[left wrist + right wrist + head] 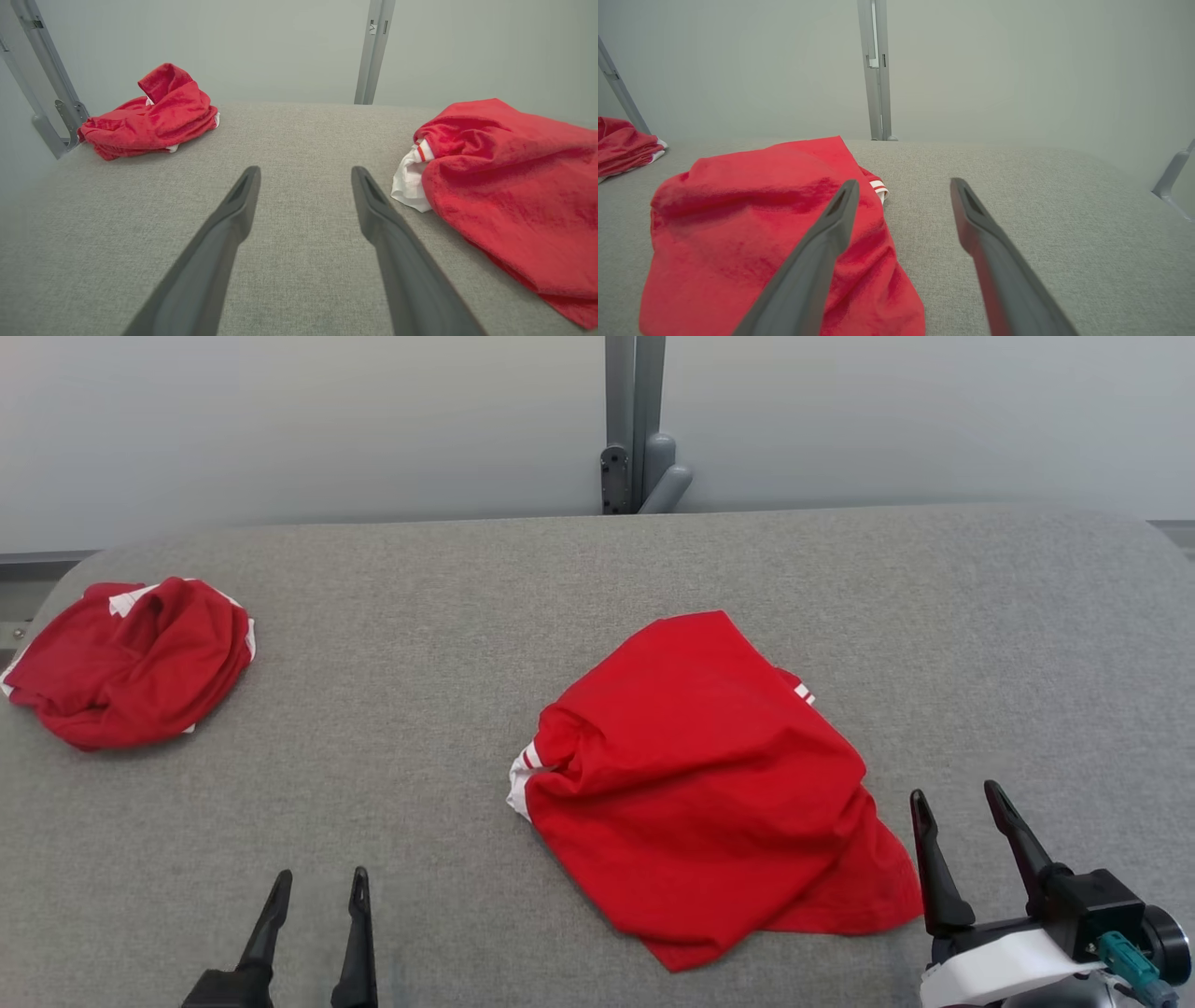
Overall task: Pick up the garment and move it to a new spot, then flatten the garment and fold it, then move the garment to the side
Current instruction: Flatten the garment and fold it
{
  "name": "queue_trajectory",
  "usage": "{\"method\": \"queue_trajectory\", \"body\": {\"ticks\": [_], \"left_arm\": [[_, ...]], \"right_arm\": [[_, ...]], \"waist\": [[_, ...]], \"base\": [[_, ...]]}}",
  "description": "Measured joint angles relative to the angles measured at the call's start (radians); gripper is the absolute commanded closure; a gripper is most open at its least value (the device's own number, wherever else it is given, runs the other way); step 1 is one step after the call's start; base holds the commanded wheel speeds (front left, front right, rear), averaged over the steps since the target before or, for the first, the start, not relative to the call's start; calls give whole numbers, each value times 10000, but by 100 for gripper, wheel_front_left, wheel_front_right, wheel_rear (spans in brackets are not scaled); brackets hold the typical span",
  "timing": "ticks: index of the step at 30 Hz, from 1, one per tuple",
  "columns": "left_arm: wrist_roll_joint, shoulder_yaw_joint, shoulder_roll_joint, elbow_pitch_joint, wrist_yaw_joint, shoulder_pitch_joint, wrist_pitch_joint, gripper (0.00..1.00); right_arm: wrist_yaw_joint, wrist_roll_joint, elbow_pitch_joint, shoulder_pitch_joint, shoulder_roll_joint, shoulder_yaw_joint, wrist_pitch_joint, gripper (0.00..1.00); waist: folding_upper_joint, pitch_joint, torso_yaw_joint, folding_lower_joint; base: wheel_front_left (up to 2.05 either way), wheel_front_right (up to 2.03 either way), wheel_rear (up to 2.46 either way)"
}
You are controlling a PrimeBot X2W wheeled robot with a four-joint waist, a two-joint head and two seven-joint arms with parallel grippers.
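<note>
Crumpled red garment (709, 784) mid grey bench (420, 616), second red garment (131, 663) far left, left fingers (266, 924) spread empty, right fingers (934, 868) spread empty beside it

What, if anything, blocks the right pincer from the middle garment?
Likely nothing, so yes: the right pincer stands open right beside the middle garment, with no other thing between them.

The garment (514, 186) runs past the right edge (left wrist view), underside hidden.
</note>
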Motion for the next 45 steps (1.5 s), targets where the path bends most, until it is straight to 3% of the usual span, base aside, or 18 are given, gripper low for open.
{"method": "queue_trajectory", "body": {"ticks": [5,9,14,22,28,30,31,38,45], "left_arm": [[-635,-848,-27,520,-117,-465,0,0],[-1818,-1981,-44,1216,-163,-1131,-2,0],[-2121,-3118,-61,2692,125,-2182,157,0],[-2897,-3668,-61,4761,610,-2978,963,0],[-3655,-4019,-6,5390,364,-3372,796,0],[-3908,-4220,12,5488,284,-3516,700,58],[-4077,-4360,8,5494,230,-3585,677,100],[-5751,-5062,-58,4629,-8,-3948,385,100],[-6562,-3891,31,2466,372,-4681,86,100]], "right_arm": [[0,10,-58,-176,4,75,0,0],[0,10,-100,-270,8,92,0,0],[0,8,-136,-455,15,136,0,0],[0,115,-169,-579,15,153,0,0],[0,217,-167,-584,17,169,0,0],[0,236,-165,-588,17,159,0,0],[0,265,-157,-592,17,165,0,0],[0,309,-146,-633,17,186,0,0],[0,391,-102,-572,21,176,0,0]], "waist": [[0,148,-321,0],[0,322,-645,0],[0,575,-1119,0],[0,883,-1921,0],[0,1033,-2280,0],[0,1062,-2312,0],[0,1060,-2312,0],[0,976,-2248,0],[0,813,-2101,0]], "base": [[0,0,0],[0,0,0],[0,0,0],[0,0,0],[0,0,0],[0,0,0],[0,0,0],[0,0,0],[0,0,0]]}}
